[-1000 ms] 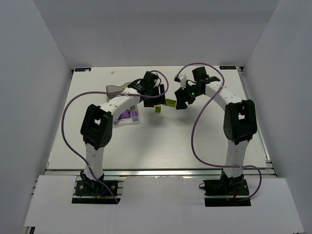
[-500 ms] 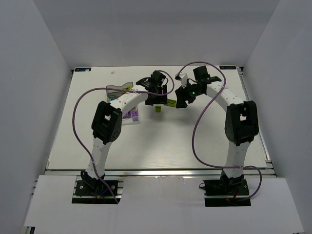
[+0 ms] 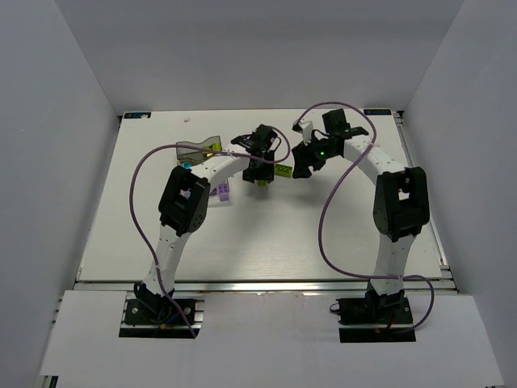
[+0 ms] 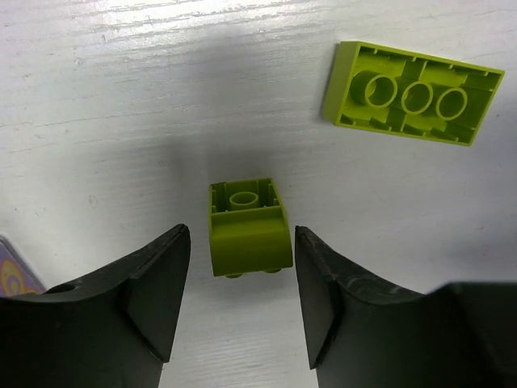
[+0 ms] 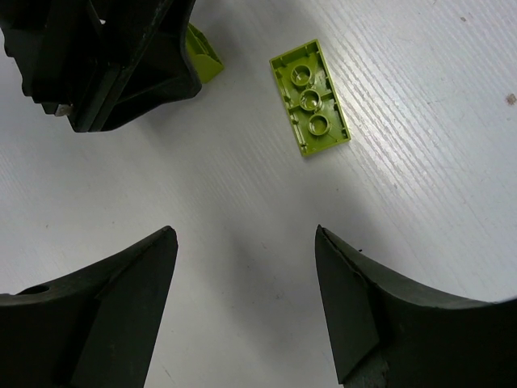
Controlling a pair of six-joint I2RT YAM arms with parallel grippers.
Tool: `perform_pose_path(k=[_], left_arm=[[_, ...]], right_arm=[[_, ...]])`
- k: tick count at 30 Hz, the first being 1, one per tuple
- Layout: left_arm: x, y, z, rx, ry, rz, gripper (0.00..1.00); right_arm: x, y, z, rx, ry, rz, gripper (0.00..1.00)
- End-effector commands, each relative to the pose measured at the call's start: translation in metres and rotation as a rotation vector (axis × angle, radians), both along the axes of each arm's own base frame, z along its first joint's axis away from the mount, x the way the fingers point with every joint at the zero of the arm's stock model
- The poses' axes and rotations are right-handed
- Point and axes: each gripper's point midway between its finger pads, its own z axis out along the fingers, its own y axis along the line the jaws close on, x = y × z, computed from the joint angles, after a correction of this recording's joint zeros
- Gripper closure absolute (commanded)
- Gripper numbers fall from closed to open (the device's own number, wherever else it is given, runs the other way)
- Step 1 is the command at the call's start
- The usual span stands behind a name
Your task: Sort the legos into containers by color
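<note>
A small lime green lego (image 4: 246,226) lies on the white table between the fingers of my left gripper (image 4: 241,236). The jaws are open, with a narrow gap on each side of the lego. A flat lime lego (image 4: 412,93) lies underside up just beyond it. My right gripper (image 5: 242,234) hangs open over bare table, with the flat lime lego (image 5: 310,97) ahead of it. From above, the left gripper (image 3: 260,171) and the right gripper (image 3: 300,166) flank that flat lego (image 3: 283,170). The smoky grey container (image 3: 196,149) stands at the back left.
Purple legos (image 3: 220,191) show in a container partly hidden under the left arm. A cyan piece (image 3: 187,162) peeks out beside the grey container. The left gripper's body (image 5: 105,56) fills the right wrist view's upper left corner.
The left arm has swung right and come down over the small lime lego, and its jaws have narrowed around it. The right arm has barely moved.
</note>
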Motion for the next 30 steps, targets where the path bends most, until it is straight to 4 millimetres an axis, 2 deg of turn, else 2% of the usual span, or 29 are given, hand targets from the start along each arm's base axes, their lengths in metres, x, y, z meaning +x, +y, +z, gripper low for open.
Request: perform_pose_path(k=[1, 5, 9, 12, 16, 17, 20, 21, 22, 23, 24, 26, 27, 29, 30], left_arm=[[0.011, -0.007, 0.019, -0.011, -0.056, -0.008, 0.37], [0.015, -0.009, 0.019, -0.013, -0.064, -0.007, 0.41], [0.016, -0.01, 0.019, -0.012, -0.063, -0.008, 0.51], [0.016, -0.008, 0.024, -0.011, -0.073, -0.004, 0.63], [0.018, -0.005, 0.044, -0.015, -0.111, 0.004, 0.77], [0.018, -0.004, 0.055, -0.022, -0.13, 0.007, 0.8], [0.021, 0.0, 0.076, -0.034, -0.167, 0.023, 0.84], [0.023, 0.004, 0.091, -0.044, -0.193, 0.036, 0.86], [0.022, 0.007, 0.097, -0.051, -0.2, 0.043, 0.87], [0.023, 0.011, 0.102, -0.062, -0.205, 0.058, 0.87], [0.026, 0.02, 0.118, -0.085, -0.232, 0.08, 0.88], [0.028, 0.032, 0.127, -0.102, -0.24, 0.11, 0.89], [0.033, 0.045, 0.139, -0.112, -0.258, 0.138, 0.9], [0.039, 0.062, 0.145, -0.112, -0.27, 0.17, 0.9], [0.045, 0.08, 0.148, -0.109, -0.272, 0.206, 0.91]], right_arm=[[-0.001, 0.002, 0.018, 0.034, -0.031, 0.002, 0.26], [-0.003, 0.0, 0.017, 0.033, -0.027, 0.001, 0.27], [-0.004, 0.0, 0.017, 0.033, -0.026, 0.002, 0.27], [-0.005, 0.0, 0.017, 0.035, -0.025, 0.002, 0.27], [-0.005, 0.001, 0.018, 0.039, -0.027, 0.006, 0.28], [-0.005, 0.001, 0.02, 0.041, -0.028, 0.006, 0.28], [-0.005, 0.001, 0.02, 0.045, -0.03, 0.007, 0.3], [-0.005, 0.002, 0.02, 0.047, -0.03, 0.01, 0.31], [-0.006, 0.002, 0.02, 0.05, -0.028, 0.01, 0.33], [-0.006, 0.003, 0.021, 0.052, -0.028, 0.011, 0.35], [-0.007, 0.004, 0.02, 0.054, -0.023, 0.006, 0.43], [-0.008, 0.005, 0.019, 0.06, -0.016, 0.011, 0.52], [-0.008, 0.005, 0.019, 0.062, -0.014, 0.009, 0.61], [-0.009, 0.006, 0.019, 0.068, -0.01, 0.011, 0.67], [-0.008, 0.007, 0.02, 0.071, -0.013, 0.012, 0.71]])
